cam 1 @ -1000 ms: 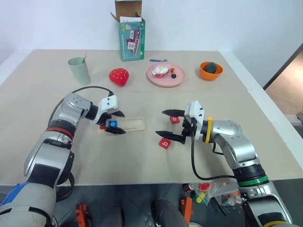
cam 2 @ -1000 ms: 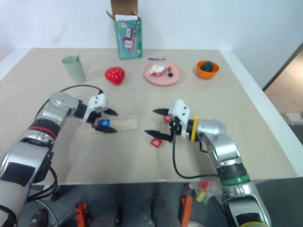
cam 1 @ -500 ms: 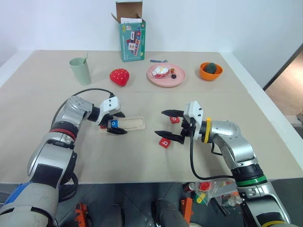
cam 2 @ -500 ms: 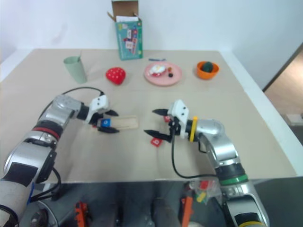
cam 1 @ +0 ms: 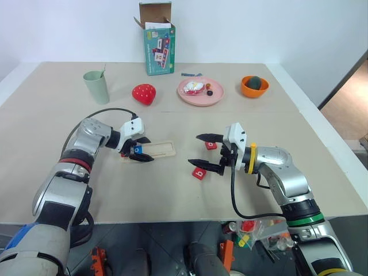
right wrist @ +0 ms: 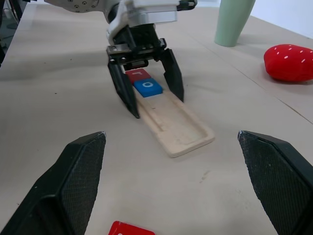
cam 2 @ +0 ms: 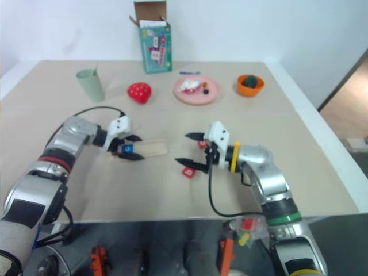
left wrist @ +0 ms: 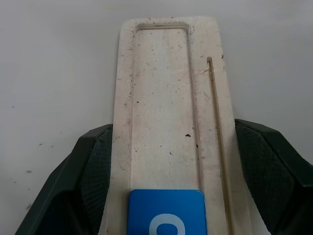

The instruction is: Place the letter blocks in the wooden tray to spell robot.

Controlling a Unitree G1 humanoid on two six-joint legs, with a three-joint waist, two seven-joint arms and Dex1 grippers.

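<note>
As seen earlier, the left gripper (cam 1: 145,149) is still clamping the wooden tray (cam 1: 164,150). One black finger (left wrist: 93,176) is pressing against each long side of it at the end nearer the left arm. The arm itself is holding the same position as before.

The tray is lying flat on the table (cam 1: 172,195), lengthwise across the view. Two letter blocks are sitting in it, touching, at the clamped end. The red r tile (right wrist: 137,74) is occupying the end place. The blue o tile (right wrist: 147,87) is lying next to it. The remainder of the tray is showing bare wood.

The right gripper (cam 1: 195,149) is hovering well apart from the tray, its fingers spread wide and grasping nothing. A red b tile (cam 1: 199,173) is lying on the table just below the nearer finger. Another red tile (cam 1: 212,146) is lying between the fingers' bases; its letter is not legible.

At the far side of the table, a green cup (cam 1: 96,86), a strawberry toy (cam 1: 144,94), a pink plate (cam 1: 215,98), an orange bowl (cam 1: 247,90) and a teal box (cam 1: 159,52) are standing.
</note>
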